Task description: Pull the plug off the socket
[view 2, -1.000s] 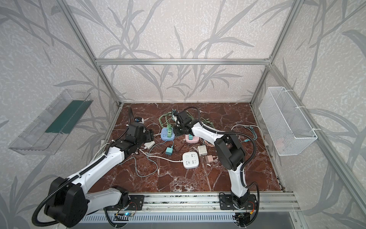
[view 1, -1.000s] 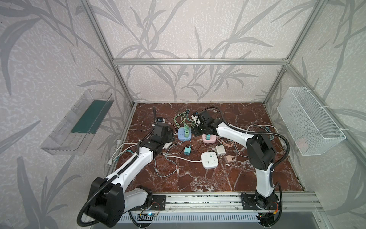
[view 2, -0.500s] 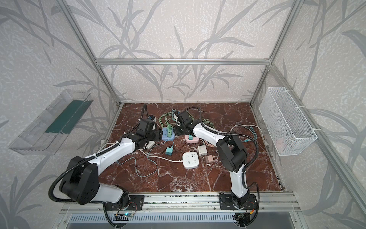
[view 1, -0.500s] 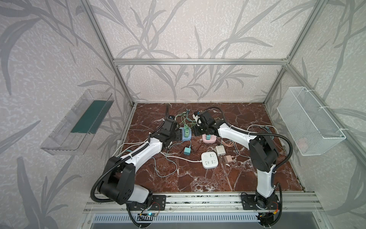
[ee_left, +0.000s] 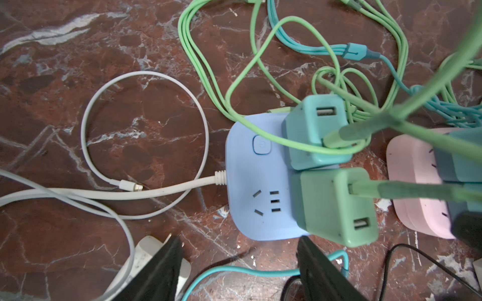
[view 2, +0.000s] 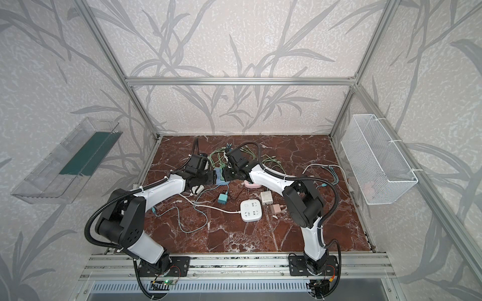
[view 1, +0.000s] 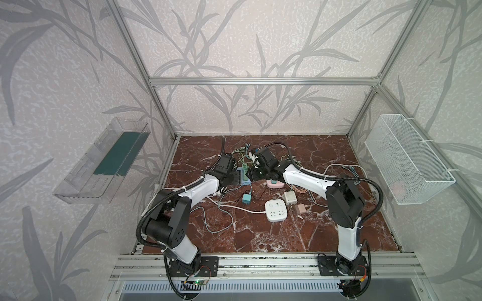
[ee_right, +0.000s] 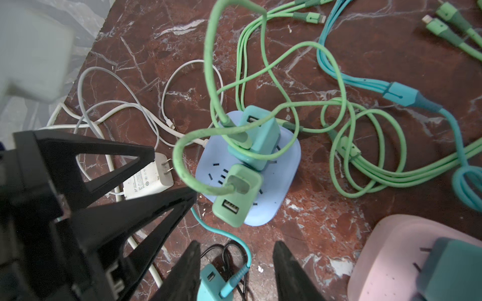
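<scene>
1. The blue socket (ee_left: pixel 250 182) lies on the table (ee_left: pixel 130 125) with two plugs seated in it: a green plug (ee_left: pixel 331 206) on the side nearer my jaws and a teal plug (ee_left: pixel 313 130) just behind it. Both stand upright and pushed fully home, each with a green cable (ee_left: pixel 203 78) running from its top.
2. By my reckoning the pull is not yet done. Neither plug has lifted clear of the blue socket.
3. My left jaws stand well apart and hold nothing. In the right wrist view one tip sits right at the blue socket's edge; I cannot tell if it touches.
4. My right jaws are partly open and empty, hanging above the table just short of the green plug, apart from it.
5. What is left, as I judge it: steady the blue socket with the left jaws, close the right jaws on one plug, then draw it straight up.
6. The green cable loops over both plugs, so it may snag.
7. Beside the blue socket lie a loose white charger (ee_right: pixel 148 179) and a small loose teal charger (view 1: pixel 246 199). A pink socket (ee_left: pixel 412 182) sits close on the right side.
</scene>
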Tool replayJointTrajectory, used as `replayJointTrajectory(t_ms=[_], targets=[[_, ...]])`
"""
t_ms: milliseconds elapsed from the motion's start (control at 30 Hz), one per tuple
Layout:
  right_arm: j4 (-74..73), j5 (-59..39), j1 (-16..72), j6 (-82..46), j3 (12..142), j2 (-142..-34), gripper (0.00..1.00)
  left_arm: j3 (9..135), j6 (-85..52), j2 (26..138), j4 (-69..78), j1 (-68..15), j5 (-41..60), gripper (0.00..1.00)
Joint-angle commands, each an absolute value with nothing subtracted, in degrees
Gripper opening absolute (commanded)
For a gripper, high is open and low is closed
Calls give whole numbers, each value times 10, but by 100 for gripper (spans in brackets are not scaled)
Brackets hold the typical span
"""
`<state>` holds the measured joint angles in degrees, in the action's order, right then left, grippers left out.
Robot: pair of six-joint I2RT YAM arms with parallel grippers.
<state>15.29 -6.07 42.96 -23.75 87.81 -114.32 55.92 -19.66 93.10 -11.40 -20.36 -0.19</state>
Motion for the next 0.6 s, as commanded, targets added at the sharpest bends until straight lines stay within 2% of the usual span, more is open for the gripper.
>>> replayJointTrajectory(t_ms=[0, 400, 567], targets=[[172, -44, 435, -254, 906, -1164, 48, 570, -207, 934, -121, -193, 9, 70], [221, -8, 445, -259, 966, -1215, 48, 563, -204, 961, -91, -148, 116, 63], [243, -5, 449, -256, 995, -1236, 45, 571, -202, 978, -79, -144, 139, 63]])
